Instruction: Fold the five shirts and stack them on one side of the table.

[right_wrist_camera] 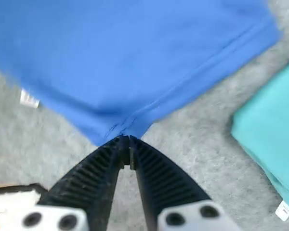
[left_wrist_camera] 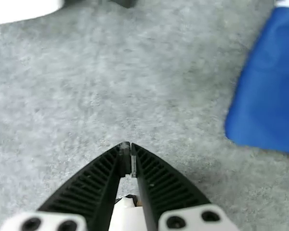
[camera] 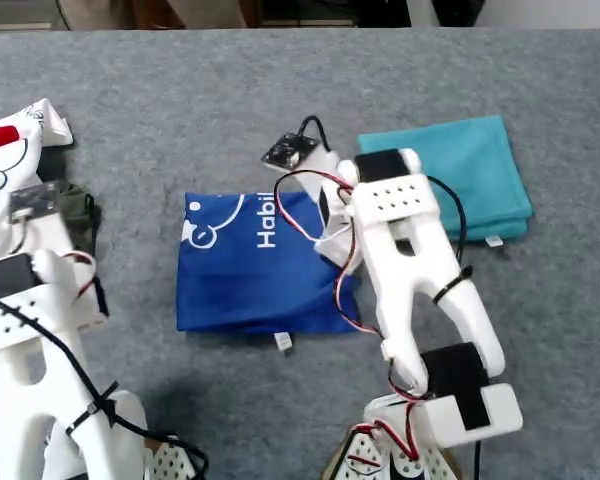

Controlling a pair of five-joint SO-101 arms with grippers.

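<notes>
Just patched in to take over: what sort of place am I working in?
Likely a robot test bench: grey fabric-covered table, left arm and right arm with bare wiring, folded blue shirt and teal shirt laid out.

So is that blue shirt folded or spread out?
Folded. The blue shirt lies flat as a compact rectangle, with no sleeves sticking out.

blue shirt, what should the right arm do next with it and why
Probably let go of the blue shirt: the right gripper looks shut on its edge, it already lies folded, and the teal one sits folded just beside it.
</notes>
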